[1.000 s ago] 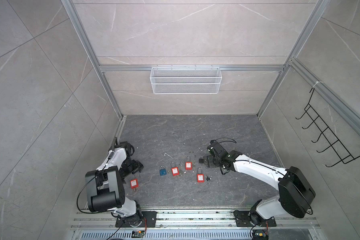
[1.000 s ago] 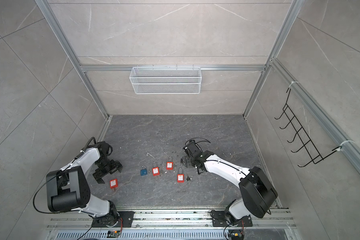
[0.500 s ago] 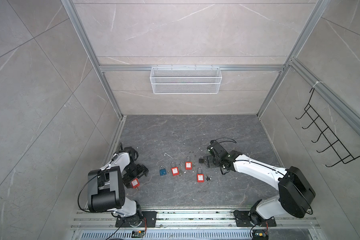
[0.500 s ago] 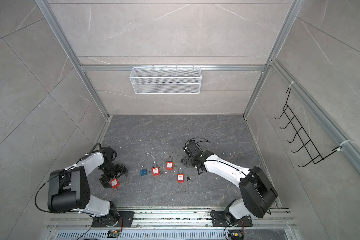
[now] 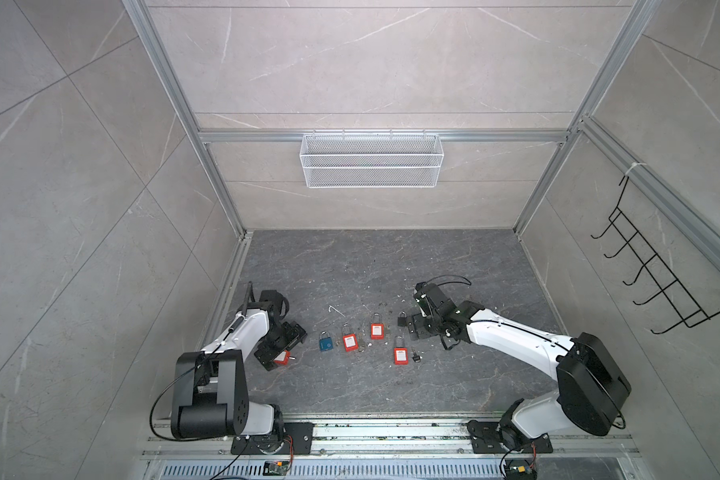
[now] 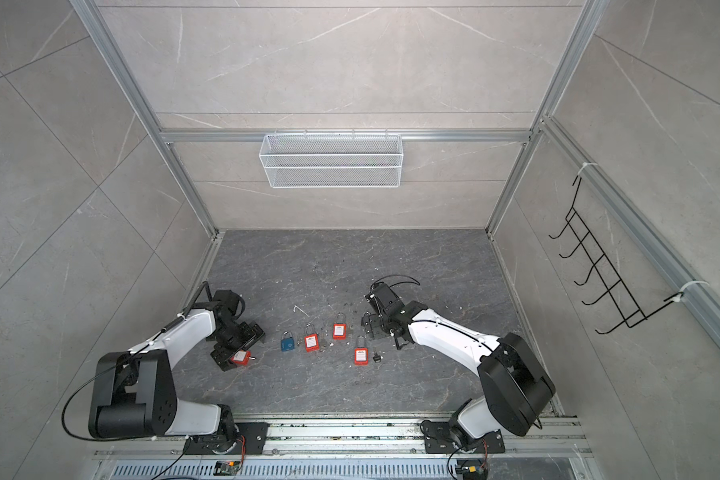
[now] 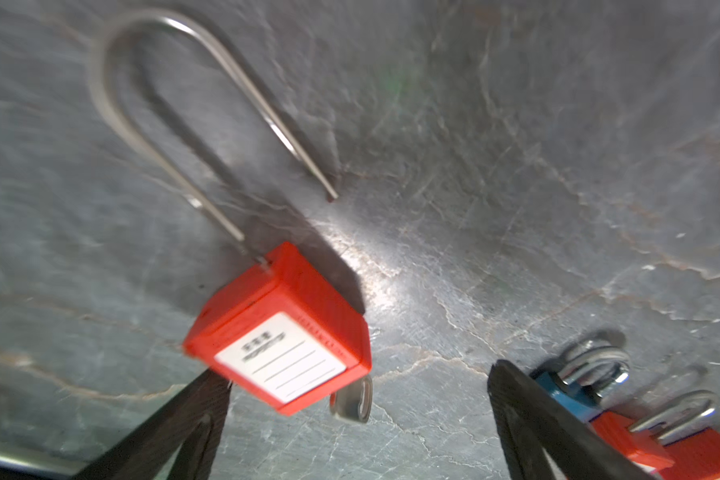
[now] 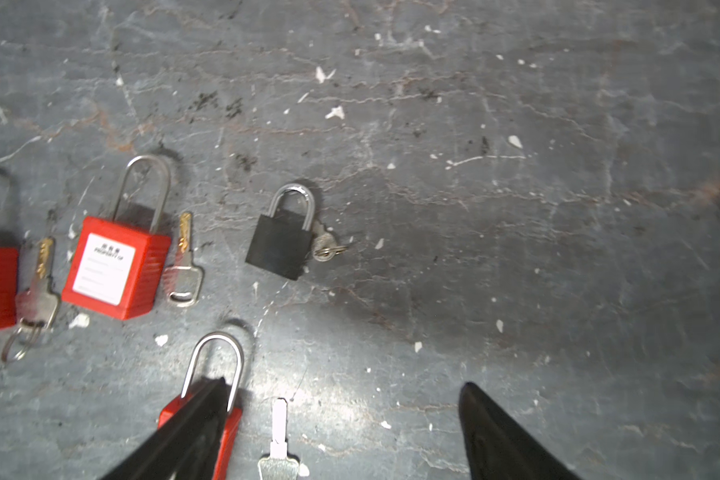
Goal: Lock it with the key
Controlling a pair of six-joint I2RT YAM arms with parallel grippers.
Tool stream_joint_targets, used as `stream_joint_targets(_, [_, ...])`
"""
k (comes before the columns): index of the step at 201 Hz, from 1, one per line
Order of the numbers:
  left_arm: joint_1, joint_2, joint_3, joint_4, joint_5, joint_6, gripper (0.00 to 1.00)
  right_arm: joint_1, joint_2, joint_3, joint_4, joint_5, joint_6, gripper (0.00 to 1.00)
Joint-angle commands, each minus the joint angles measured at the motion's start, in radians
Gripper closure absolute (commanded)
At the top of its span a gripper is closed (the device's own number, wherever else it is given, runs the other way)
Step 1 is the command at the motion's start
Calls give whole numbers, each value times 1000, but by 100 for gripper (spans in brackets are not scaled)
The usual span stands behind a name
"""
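Left wrist view alone shows red padlock's (image 7: pixel 279 357) unlatched shackle (image 7: pixel 96 83) by released left gripper (image 7: pixel 356 374).

The far half of the desk (image 5: pixel 371 262) lies bare, and so does the near strip before the rail (image 5: pixel 391 432). Between them a row crowds the middle: blue padlock (image 5: pixel 325 343), red padlocks (image 5: pixel 349 342) and black padlock (image 5: pixel 402 320), with keys (image 8: pixel 184 266) lying in the gaps. The left gripper (image 7: pixel 355 370) has its jaws wide. The long-shackled red padlock (image 7: pixel 283 353) lies by one, with bare stone beside it, and the blue padlock sits just behind the other.
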State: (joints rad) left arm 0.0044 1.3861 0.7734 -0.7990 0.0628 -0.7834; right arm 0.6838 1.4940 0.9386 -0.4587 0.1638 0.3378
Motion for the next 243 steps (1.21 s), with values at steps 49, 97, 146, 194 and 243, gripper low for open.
stream_joint_targets(49, [12, -42, 0, -59, -78, -136, 15, -1, 11, 48, -35, -70, -55, 15])
stream_joint_targets(97, [20, 20, 5, -23, -74, -216, 17, 0, 23, 51, -43, -80, -53, 16])
stream_joint_targets(146, [32, 30, -1, 5, -89, -282, 32, 0, 34, 49, -41, -82, -56, 17])
stream_joint_targets(194, [33, 45, -13, 17, -76, -279, 37, 2, 44, 43, -36, -87, -59, 17])
stream_joint_targets(243, [36, 39, -55, 37, -76, -306, 35, 2, 51, 40, -33, -93, -61, 17])
